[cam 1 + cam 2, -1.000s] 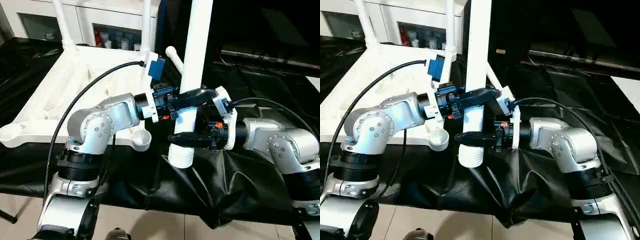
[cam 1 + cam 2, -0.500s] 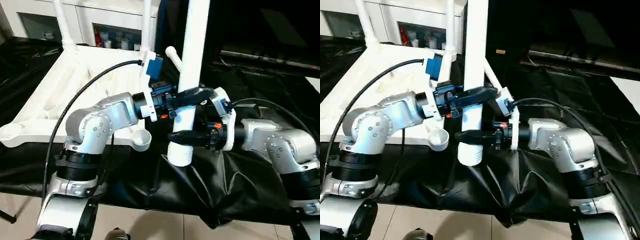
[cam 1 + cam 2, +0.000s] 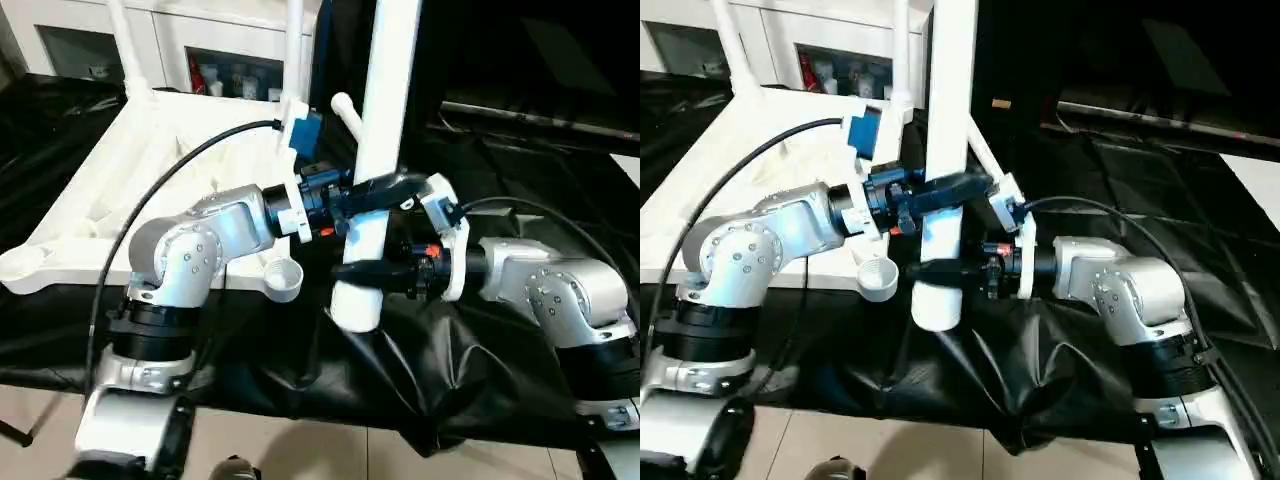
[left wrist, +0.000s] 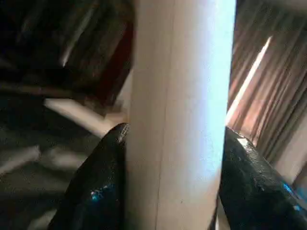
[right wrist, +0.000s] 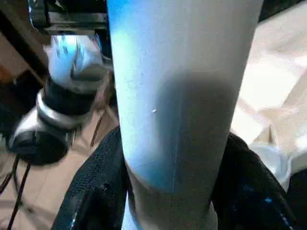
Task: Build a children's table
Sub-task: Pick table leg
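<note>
I'm holding the leg (image 3: 383, 140) upright with both grippers so its thick end can be aimed at the empty corner socket (image 3: 283, 281) of the upturned tabletop (image 3: 120, 170). Right gripper (image 3: 362, 268) is clamping it low; left gripper (image 3: 372, 188) is seemingly gripping higher up.

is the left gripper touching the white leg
Touching. In the left wrist view both black fingers of the left gripper press against the sides of the white leg.
</note>
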Available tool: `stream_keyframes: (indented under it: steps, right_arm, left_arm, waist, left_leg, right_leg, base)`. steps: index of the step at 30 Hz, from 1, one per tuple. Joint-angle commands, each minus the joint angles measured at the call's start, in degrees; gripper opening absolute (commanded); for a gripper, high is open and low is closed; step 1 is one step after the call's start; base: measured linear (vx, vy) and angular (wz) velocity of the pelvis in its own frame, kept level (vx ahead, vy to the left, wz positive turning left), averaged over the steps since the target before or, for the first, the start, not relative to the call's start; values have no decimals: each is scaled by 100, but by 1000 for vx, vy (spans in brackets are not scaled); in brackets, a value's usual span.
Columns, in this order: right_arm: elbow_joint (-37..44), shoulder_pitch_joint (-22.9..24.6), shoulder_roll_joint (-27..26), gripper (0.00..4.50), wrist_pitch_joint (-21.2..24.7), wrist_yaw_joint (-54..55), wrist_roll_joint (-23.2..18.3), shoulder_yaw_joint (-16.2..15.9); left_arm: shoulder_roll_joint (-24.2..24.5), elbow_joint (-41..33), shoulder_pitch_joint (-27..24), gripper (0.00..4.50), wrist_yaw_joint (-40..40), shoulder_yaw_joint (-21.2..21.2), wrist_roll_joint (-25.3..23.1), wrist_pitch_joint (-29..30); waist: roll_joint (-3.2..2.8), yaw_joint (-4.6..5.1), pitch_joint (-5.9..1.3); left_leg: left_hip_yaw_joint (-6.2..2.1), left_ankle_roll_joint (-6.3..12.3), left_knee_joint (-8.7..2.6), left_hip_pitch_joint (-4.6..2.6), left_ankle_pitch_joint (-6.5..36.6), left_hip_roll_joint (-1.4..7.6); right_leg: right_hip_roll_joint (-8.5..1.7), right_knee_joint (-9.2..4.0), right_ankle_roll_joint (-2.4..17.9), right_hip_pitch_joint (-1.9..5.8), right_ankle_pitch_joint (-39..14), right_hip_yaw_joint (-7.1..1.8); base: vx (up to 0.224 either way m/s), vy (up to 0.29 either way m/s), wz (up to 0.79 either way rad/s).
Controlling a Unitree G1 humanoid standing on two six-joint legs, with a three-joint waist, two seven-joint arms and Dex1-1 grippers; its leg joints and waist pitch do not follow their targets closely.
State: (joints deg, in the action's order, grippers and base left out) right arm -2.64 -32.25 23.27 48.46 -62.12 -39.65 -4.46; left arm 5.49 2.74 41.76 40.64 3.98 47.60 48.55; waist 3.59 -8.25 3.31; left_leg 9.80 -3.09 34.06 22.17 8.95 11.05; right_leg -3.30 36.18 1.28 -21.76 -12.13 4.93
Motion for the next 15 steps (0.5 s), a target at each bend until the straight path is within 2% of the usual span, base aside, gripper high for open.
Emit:
stream_keyframes:
  steps: [1, 3, 4, 6, 7, 9, 10, 11, 12, 14, 15]
  right_arm:
    - [8, -35, -15, 189, 5, 208, -111, 280]
    - [21, -13, -81, 189, -5, 278, -170, 374]
    - [48, 26, -168, 189, -31, 368, -271, 513]
    - [64, 56, -272, 189, -68, 474, -379, 663]
    - [40, 69, -410, 189, -165, 645, -447, 839]
    - [28, 76, -467, 189, -226, 737, -451, 916]
    - [9, 91, -524, 189, -376, 920, -366, 1002]
    - [11, 114, -587, 189, -598, 1199, -196, 1076]
    - [-70, 156, -607, 189, -1033, 1678, 311, 1035]
    - [-182, 204, -588, 189, -1457, 2134, 874, 938]
    - [-253, 307, -548, 189, -1748, 2609, 1350, 865]
  left_arm:
    - [-207, 15, 96, 304, -250, 337, 194, -450]
    - [-330, 78, 111, 309, -358, 531, 323, -563]
    - [-457, 84, 117, 311, -472, 731, 549, -576]
    - [-577, 66, 122, 311, -586, 909, 723, -638]
    - [-711, -2, 120, 311, -739, 1079, 773, -823]
    - [-771, -43, 121, 311, -813, 1160, 792, -911]
    - [-787, -130, 122, 311, -881, 1255, 826, -1006]
    - [-774, -248, 119, 311, -977, 1380, 865, -1126]
    - [-604, -397, 55, 311, -1093, 1383, 593, -1313]
    - [-378, -514, -37, 311, -1207, 1279, 147, -1472]
    - [76, -557, -214, 311, -1499, 868, -759, -1423]
  waist:
    - [-14, 3, -429]
    - [-13, 2, -428]
    - [-19, 3, -429]
    - [-49, -18, -432]
    - [-69, -16, -431]
    - [-47, -7, -436]
    - [-78, -19, -435]
    - [-84, -11, -430]
    - [-103, -23, -434]
    - [-104, 7, -417]
    - [-129, 13, -419]
  left_leg:
    - [-61, -99, -317, -117, 643, 259]
    - [-63, -112, -321, -117, 702, 249]
    - [-63, -118, -323, -119, 710, 250]
    - [-68, -120, -318, -117, 752, 244]
    - [-79, -127, -328, -119, 760, 258]
    - [-77, -142, -328, -121, 778, 261]
    - [-86, -154, -331, -120, 766, 260]
    - [-87, -209, -344, -126, 797, 274]
    - [-97, -287, -348, -137, 820, 277]
    - [-97, -403, -373, -145, 835, 268]
    - [-105, -451, -384, -158, 857, 267]
  right_leg:
    - [-541, -423, 1064, 309, -279, -335]
    - [-530, -417, 1021, 315, -318, -331]
    - [-531, -408, 1012, 314, -336, -329]
    - [-544, -421, 1023, 316, -401, -326]
    - [-538, -426, 1016, 306, -378, -325]
    - [-534, -419, 1023, 309, -308, -322]
    - [-539, -414, 1011, 309, -296, -321]
    - [-545, -421, 997, 294, -304, -323]
    - [-549, -422, 969, 285, -305, -320]
    - [-520, -422, 823, 271, -378, -322]
    - [-514, -431, 691, 271, -434, -324]
  base:
    - [0, 0, 0]
    - [0, 0, 0]
    - [0, 0, 0]
    - [0, 0, 0]
    - [0, 0, 0]
    - [0, 0, 0]
    - [0, 0, 0]
    - [0, 0, 0]
    - [0, 0, 0]
    - [0, 0, 0]
    - [0, 0, 0]
